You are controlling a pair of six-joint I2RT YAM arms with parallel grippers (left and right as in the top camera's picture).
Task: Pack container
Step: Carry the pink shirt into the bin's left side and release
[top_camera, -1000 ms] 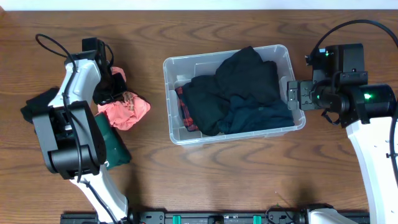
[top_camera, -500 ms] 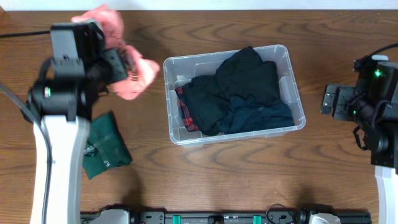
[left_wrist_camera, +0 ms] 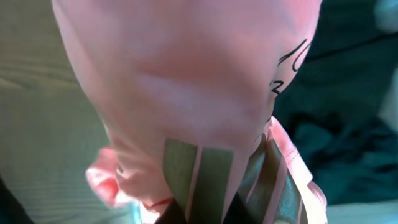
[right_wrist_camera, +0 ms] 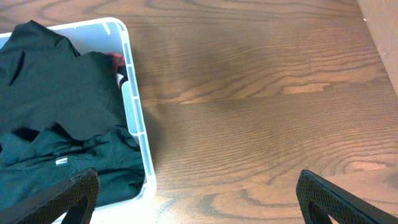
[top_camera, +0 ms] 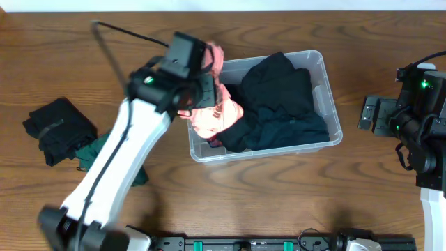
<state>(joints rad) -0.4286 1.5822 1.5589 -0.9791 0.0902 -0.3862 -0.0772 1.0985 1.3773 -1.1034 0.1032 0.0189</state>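
Fingers (left_wrist_camera: 211, 180) of the left gripper (top_camera: 202, 96) clamp a pink garment (top_camera: 219, 115) hanging beneath them into the container (top_camera: 333, 104), already part-filled with dark clothes (top_camera: 279, 97); a black garment (top_camera: 59, 129) and a green garment (top_camera: 90, 152) lie unpacked to the left of the container, and the right gripper (top_camera: 369, 113) stands with fingers apart, empty.

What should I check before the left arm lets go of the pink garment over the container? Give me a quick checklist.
1. Grip: the left gripper is shut on the pink garment. Ok.
2. Position: the garment hangs over the left end of the container. Ok.
3. Rim: some pink fabric lies near the far rim; whether it falls inside, cannot tell.
4. Room: dark clothes fill most of the container; depth left, cannot tell.
5. Right gripper: open, empty, apart from the container on its right. Ok.
6. Everything packed: a black garment and a green garment lie on the table. Not ok.
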